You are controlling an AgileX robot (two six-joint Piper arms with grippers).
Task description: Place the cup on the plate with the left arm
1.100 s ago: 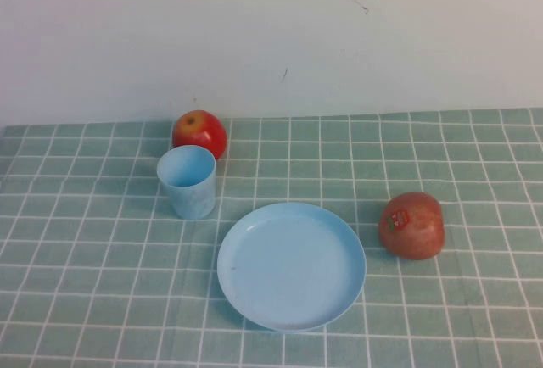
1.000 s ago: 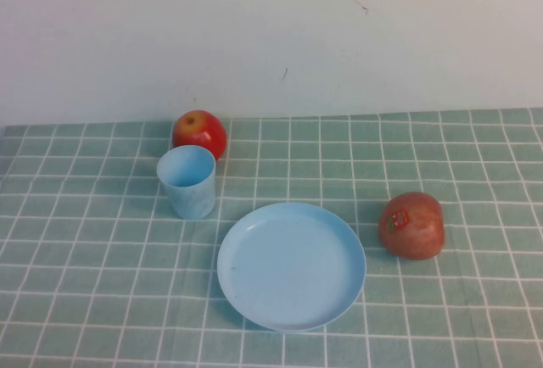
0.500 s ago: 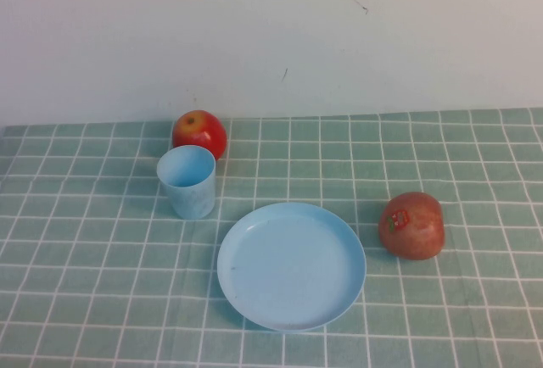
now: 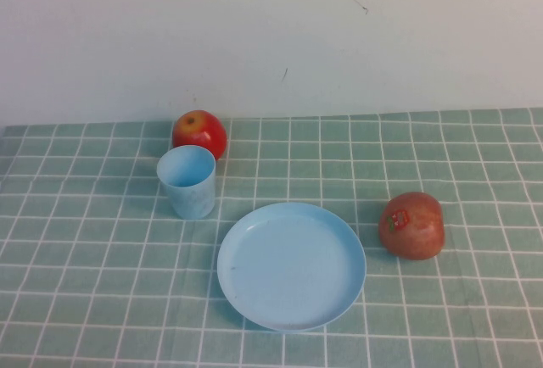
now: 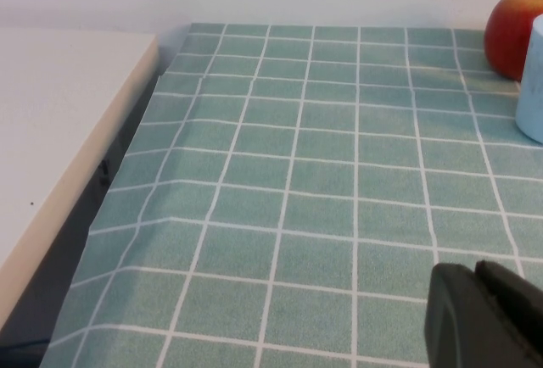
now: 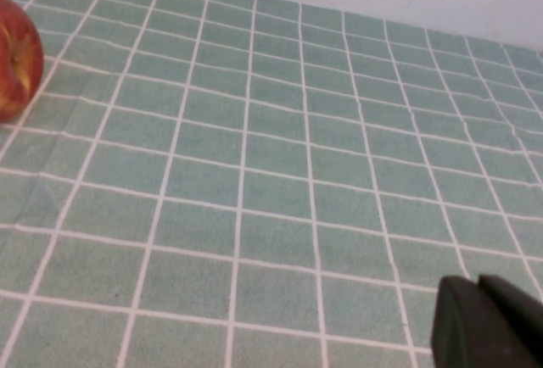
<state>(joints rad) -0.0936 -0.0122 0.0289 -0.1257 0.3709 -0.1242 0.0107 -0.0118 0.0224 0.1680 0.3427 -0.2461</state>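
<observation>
From my station, nearest me on the green checked tablecloth (image 4: 102, 300) lies the plate (image 4: 291, 266), bare and flat. Neither arm reaches into the high view. The left gripper (image 5: 485, 317) shows only as a black corner in its own wrist camera, low over the cloth near the table's left edge, well apart from the cup; its fingers are shut on nothing. The right gripper (image 6: 485, 324) is likewise a dark sliver over the cloth on my right side (same there, its fingers shut on nothing). To the right of the plate rests a dull red apple with a sticker (image 4: 412, 225). Further back and left, the cup (image 4: 187, 181) stands upright on the cloth, mouth up, just beside the plate's far-left rim but apart from it. Right behind the cup sits a bright red apple (image 4: 200, 133), close to the white wall (image 4: 271, 37).
</observation>
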